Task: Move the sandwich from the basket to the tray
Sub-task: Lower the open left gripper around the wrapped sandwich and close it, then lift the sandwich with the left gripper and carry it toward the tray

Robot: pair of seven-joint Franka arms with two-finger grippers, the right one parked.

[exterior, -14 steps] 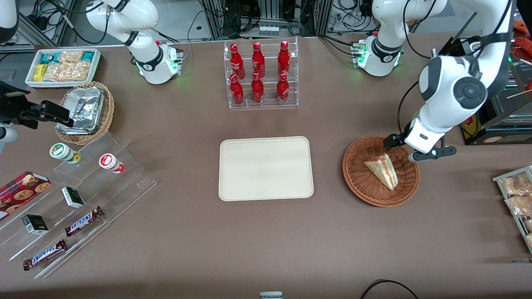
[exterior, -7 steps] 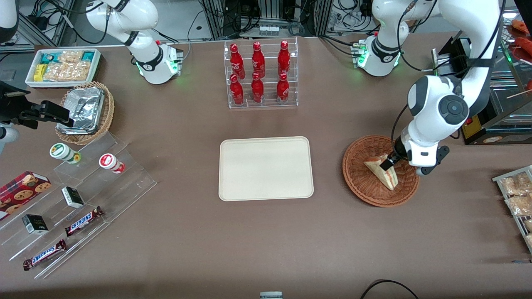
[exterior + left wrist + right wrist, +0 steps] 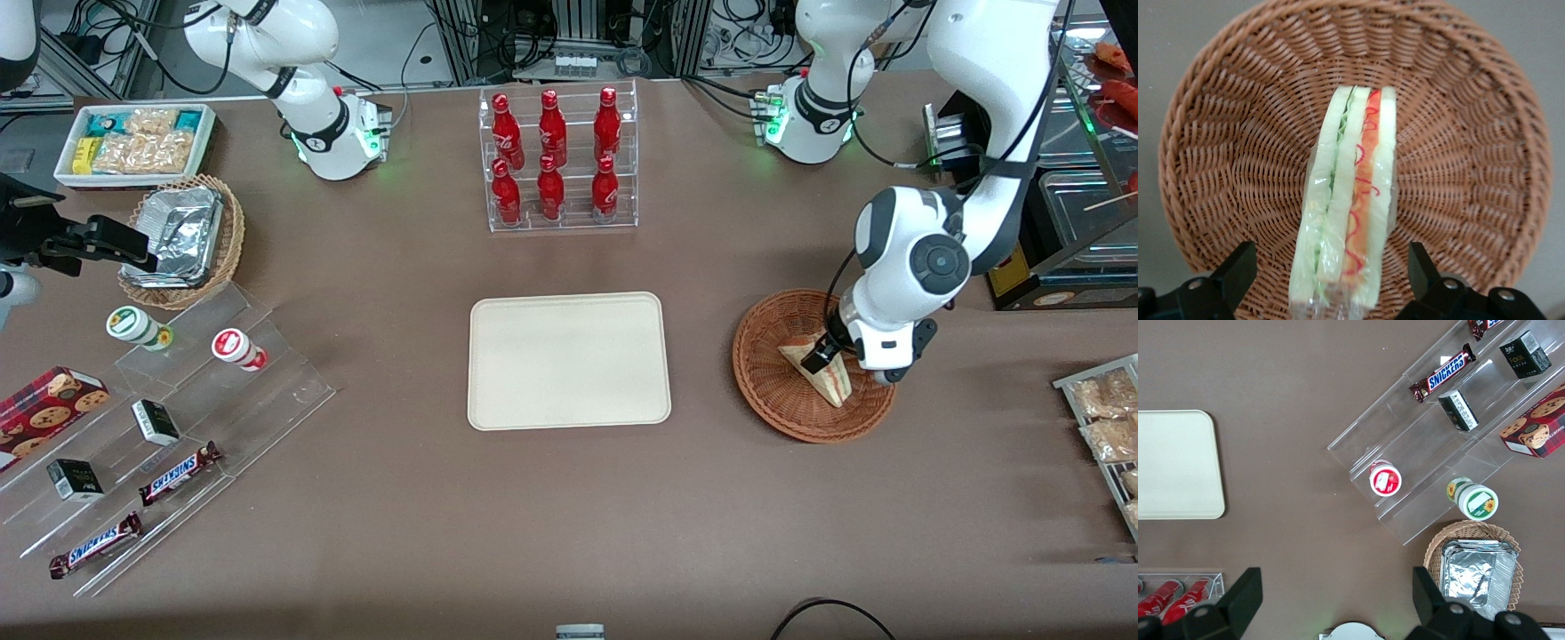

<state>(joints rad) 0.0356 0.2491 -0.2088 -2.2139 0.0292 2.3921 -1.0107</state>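
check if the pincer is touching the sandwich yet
Apart. The left wrist view shows the pincer open, its fingers straddling the sandwich in the basket, with wicker visible between each finger and the bread.

The working arm (image 3: 916, 258) is built of glossy white rounded shells with dark grey round joint caps. A black cable is looped along it. The gripper (image 3: 1331, 283) is made of black plastic, with a screw seen on each finger (image 3: 1238, 270). Green lights glow at the base (image 3: 805, 116).

"SNICKERS" is read on two chocolate bars (image 3: 178, 472) (image 3: 95, 544) lying on the clear tiered display stand (image 3: 178, 427); nothing else is legible.
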